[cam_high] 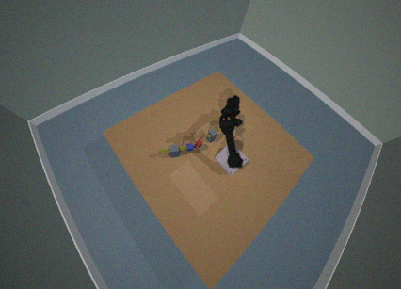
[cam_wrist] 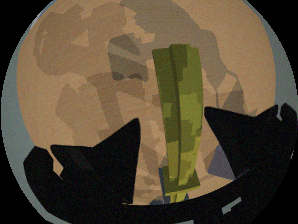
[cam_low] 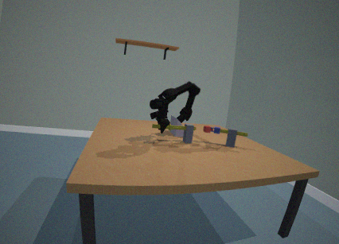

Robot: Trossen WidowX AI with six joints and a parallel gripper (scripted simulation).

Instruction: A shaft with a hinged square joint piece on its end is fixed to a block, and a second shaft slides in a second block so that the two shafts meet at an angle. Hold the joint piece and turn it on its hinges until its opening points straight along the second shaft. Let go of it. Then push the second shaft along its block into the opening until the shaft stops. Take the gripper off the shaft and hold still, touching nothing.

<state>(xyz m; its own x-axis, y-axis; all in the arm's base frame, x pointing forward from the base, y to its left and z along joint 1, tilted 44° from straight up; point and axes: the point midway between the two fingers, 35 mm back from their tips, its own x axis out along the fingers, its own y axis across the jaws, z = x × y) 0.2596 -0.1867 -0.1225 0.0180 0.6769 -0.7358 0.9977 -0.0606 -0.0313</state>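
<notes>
The second shaft (cam_high: 217, 129) (cam_low: 177, 127) (cam_wrist: 186, 100) is yellow-green, with a collar (cam_wrist: 182, 185) low in the wrist view. It passes through its grey-blue block (cam_high: 212, 136) (cam_low: 188, 134). The gripper (cam_low: 162, 130) (cam_wrist: 172, 114) is open, pointing down with a finger either side of this shaft's outer part; the shaft lies nearer the right finger in the wrist view. The red joint piece (cam_high: 199, 143) (cam_low: 207, 129) hangs from the blue hinge part (cam_high: 189, 147) (cam_low: 216, 130) on the first shaft (cam_high: 163, 151) (cam_low: 242, 133), held by its block (cam_high: 174, 151) (cam_low: 231, 138). A gap separates the second shaft from the red piece, angled roughly towards it.
The robot's pale base plate (cam_high: 221, 158) stands on the wooden table (cam_high: 254, 190) (cam_low: 159, 168), near the second block. A wall shelf (cam_low: 147, 44) hangs far behind. Arm shadows lie across the table under the gripper.
</notes>
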